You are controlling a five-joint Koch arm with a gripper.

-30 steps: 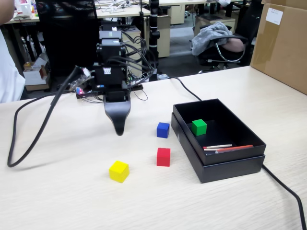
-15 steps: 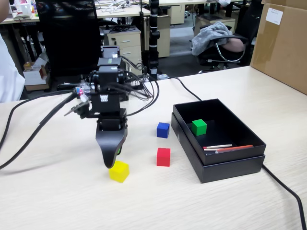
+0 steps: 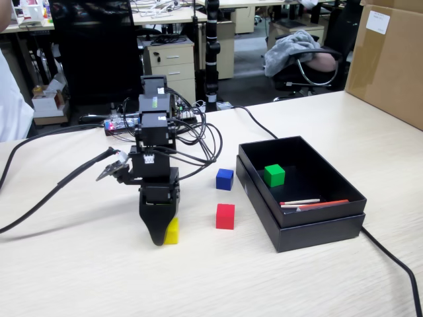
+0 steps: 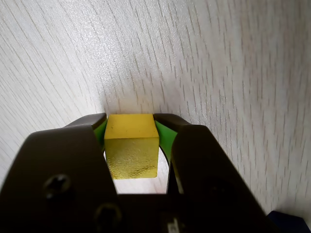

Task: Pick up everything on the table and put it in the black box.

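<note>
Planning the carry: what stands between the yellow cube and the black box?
The small red cube sits on the table between the yellow cube in the end effector and the shallow black box.

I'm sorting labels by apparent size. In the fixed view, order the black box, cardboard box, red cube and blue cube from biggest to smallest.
1. black box
2. cardboard box, cut off by the frame, so its rank is unsure
3. red cube and blue cube: near alike; red is nearer the camera.

Office room behind a pale wood-grain tabletop [image 3: 99, 277], beige drawer cabinet [image 3: 170, 61], black office chair [image 3: 310, 66] draped with grey cloth [image 3: 291, 46], large brown cardboard box [image 3: 386, 59] at right, grey floor, even indoor light
</note>
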